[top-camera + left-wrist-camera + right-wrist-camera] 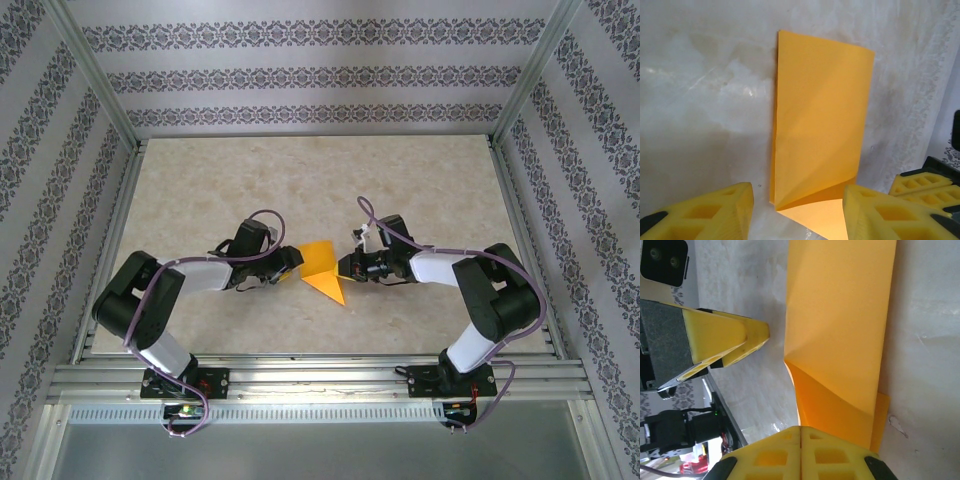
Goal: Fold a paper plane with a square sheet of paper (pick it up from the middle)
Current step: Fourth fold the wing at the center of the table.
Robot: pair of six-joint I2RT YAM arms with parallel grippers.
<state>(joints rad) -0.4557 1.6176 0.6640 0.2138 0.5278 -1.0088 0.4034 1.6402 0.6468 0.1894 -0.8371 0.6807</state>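
Left claw is roughly half open and holds nothing that we can see. Its yellow fingers stand apart, and the near corner of the paper shows in the gap between them. From the right wrist we see its tips just beside the paper's edge, with a sliver of worktop between.

Right claw is closed, both fingers pressed flat together with only a seam between. Its tips meet the paper's shaded lower flap. We cannot tell whether an edge is pinched in the seam or merely touched.

Paper is bright orange and already folded. From above we see a squarish panel with a triangular point running off it toward the near edge and slightly right. In the left wrist view a tall panel carries a diagonal crease, with a paler flap under its lower end.

Paper sits midway between the worktop's left and right edges, closer to the near edge than the far one. Claws face each other across it, left claw at its left side and right claw at its right side, both low over the worktop. Worktop is pale and marbled.
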